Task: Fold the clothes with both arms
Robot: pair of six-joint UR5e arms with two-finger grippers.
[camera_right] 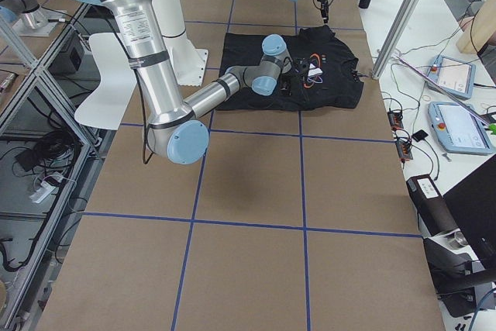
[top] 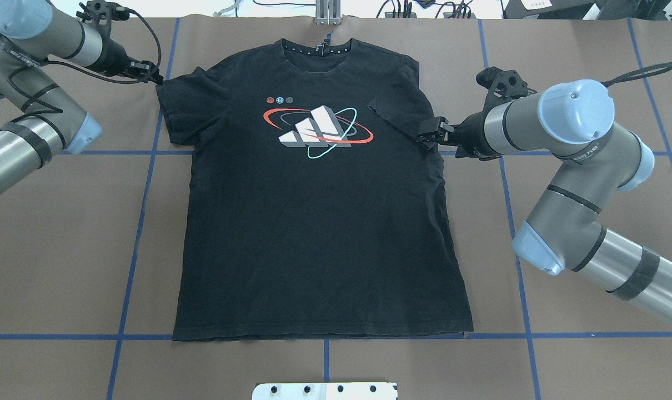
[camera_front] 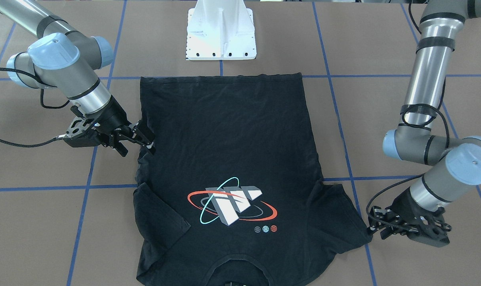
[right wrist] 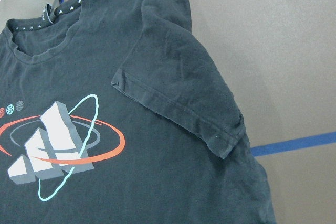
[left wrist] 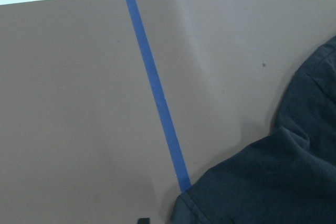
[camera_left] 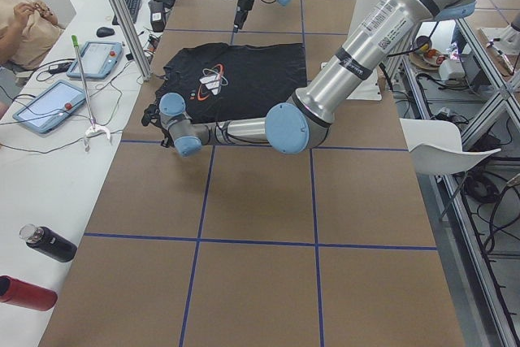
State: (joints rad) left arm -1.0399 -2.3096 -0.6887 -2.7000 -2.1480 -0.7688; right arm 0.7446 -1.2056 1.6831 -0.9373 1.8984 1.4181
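Observation:
The black T-shirt (camera_front: 232, 131) lies flat, graphic up, collar away from the robot base; it also shows in the overhead view (top: 314, 233). Its sleeve on my right side (top: 391, 108) is folded in over the chest, as the right wrist view (right wrist: 178, 98) shows. My right gripper (top: 426, 133) is well above the shirt's side edge just below that sleeve, jaws apart and empty (camera_front: 143, 143). My left gripper (camera_front: 372, 226) is low at the tip of the other, flat sleeve (top: 154, 76), jaws apart. The left wrist view shows that sleeve's edge (left wrist: 283, 182) on the brown table.
The white pedestal base (camera_front: 221, 31) stands at the table's near edge behind the shirt's hem. Blue tape lines (top: 147, 183) cross the brown table. Tablets (camera_left: 49, 107) and bottles (camera_left: 49, 243) lie on a side bench off the far edge.

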